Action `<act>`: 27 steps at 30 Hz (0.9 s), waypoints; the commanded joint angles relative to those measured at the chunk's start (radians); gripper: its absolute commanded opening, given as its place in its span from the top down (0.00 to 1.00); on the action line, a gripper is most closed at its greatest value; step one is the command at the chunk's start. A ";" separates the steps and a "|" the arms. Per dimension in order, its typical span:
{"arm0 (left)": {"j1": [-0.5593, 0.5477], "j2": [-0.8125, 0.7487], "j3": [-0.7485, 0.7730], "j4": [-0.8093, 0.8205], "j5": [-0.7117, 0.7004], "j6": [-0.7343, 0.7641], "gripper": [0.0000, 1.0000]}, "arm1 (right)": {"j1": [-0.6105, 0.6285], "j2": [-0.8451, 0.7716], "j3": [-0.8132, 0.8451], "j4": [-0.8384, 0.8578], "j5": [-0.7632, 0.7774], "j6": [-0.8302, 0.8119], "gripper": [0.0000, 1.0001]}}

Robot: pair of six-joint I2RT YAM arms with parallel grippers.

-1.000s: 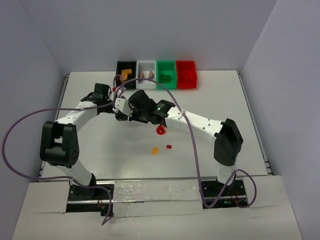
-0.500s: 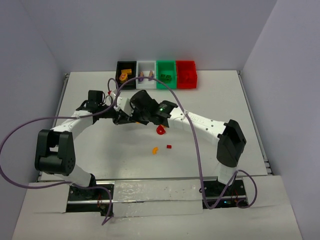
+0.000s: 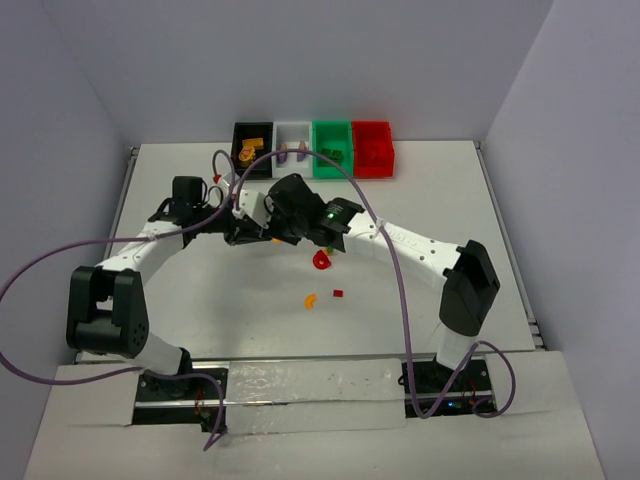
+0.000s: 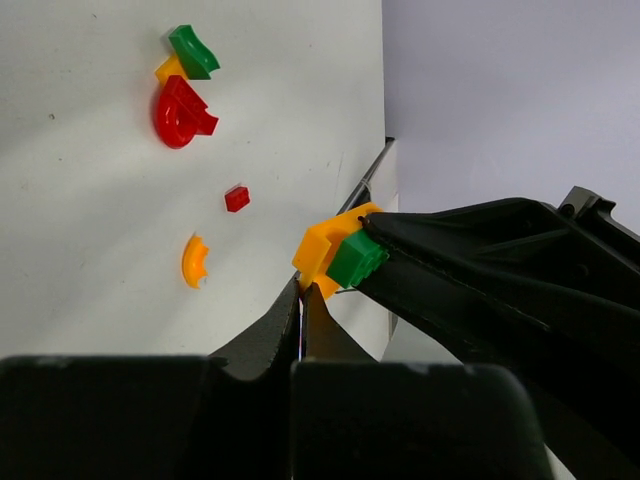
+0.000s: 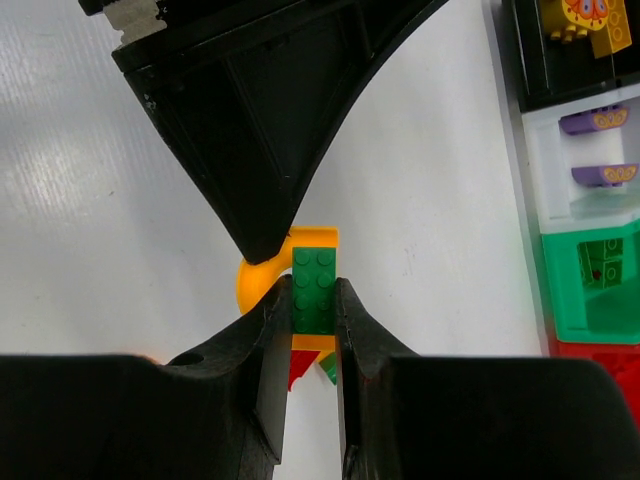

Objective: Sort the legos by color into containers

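A green brick (image 5: 314,285) is stacked on an orange-yellow curved piece (image 5: 258,287). My right gripper (image 5: 313,290) is shut on the green brick. My left gripper (image 4: 302,288) is shut on the orange-yellow piece (image 4: 322,245), tip to tip with the right one, above the table's middle (image 3: 268,234). On the table lie a red curved piece (image 3: 321,262) with a green piece (image 4: 193,50) and an orange one beside it, a small red brick (image 3: 338,294) and an orange curved piece (image 3: 310,300). The black (image 3: 238,150), white (image 3: 293,125), green (image 3: 331,171) and red (image 3: 372,172) bins stand at the far edge.
The black bin holds orange-yellow pieces (image 5: 580,20), the white bin purple pieces (image 5: 595,120), the green bin green bricks (image 5: 600,262). Purple cables loop over both arms. Grey walls stand close on three sides of the table.
Both grippers stay shut together on the stacked piece. The left arm's elbow has swung out to the left and the right arm has shifted slightly right.
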 commanded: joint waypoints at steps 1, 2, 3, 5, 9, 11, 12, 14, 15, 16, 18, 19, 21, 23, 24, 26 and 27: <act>0.030 -0.019 0.025 -0.005 -0.089 0.016 1.00 | -0.033 -0.088 -0.011 -0.064 0.038 -0.023 1.00; 0.030 -0.007 0.036 -0.028 -0.093 0.012 1.00 | -0.031 -0.091 -0.008 -0.057 0.045 -0.043 1.00; 0.030 0.000 0.038 -0.029 -0.089 0.012 1.00 | -0.030 -0.093 -0.008 -0.059 0.046 -0.046 1.00; 0.034 0.023 0.038 -0.019 -0.075 -0.028 1.00 | -0.024 -0.115 -0.020 -0.034 0.057 -0.095 1.00; 0.043 0.046 0.015 0.036 -0.045 -0.086 1.00 | -0.008 -0.150 -0.061 0.001 0.084 -0.164 1.00; 0.051 0.054 0.006 0.059 -0.033 -0.107 1.00 | 0.003 -0.163 -0.071 0.001 0.079 -0.184 1.00; 0.052 0.056 0.004 0.061 -0.028 -0.111 1.00 | 0.009 -0.166 -0.075 0.001 0.078 -0.188 1.00; 0.057 0.065 -0.010 0.089 -0.013 -0.138 1.00 | 0.022 -0.170 -0.073 -0.005 0.082 -0.194 1.00; 0.059 0.066 -0.015 0.098 -0.006 -0.146 1.00 | 0.028 -0.171 -0.071 -0.009 0.081 -0.197 1.00; 0.059 0.066 -0.019 0.107 -0.002 -0.152 1.00 | 0.034 -0.171 -0.067 -0.012 0.081 -0.198 1.00; 0.059 0.065 -0.026 0.123 0.008 -0.160 1.00 | 0.037 -0.162 -0.039 -0.033 0.065 -0.169 1.00; 0.059 0.060 -0.025 0.126 0.011 -0.154 1.00 | 0.035 -0.153 -0.025 -0.042 0.056 -0.146 1.00; 0.059 0.047 -0.022 0.135 0.012 -0.134 0.98 | 0.031 -0.137 -0.012 -0.047 0.051 -0.106 1.00; 0.059 0.010 -0.021 0.128 -0.005 -0.108 0.77 | 0.028 -0.129 -0.020 -0.042 0.051 -0.080 1.00; 0.059 -0.015 -0.019 0.116 -0.022 -0.083 0.58 | 0.025 -0.125 -0.027 -0.039 0.052 -0.055 1.00; 0.061 -0.036 -0.016 0.101 -0.044 -0.057 0.44 | 0.016 -0.121 -0.036 -0.035 0.048 -0.027 1.00; 0.061 -0.043 -0.011 0.076 -0.062 -0.044 0.40 | 0.004 -0.125 -0.049 -0.024 0.043 0.005 1.00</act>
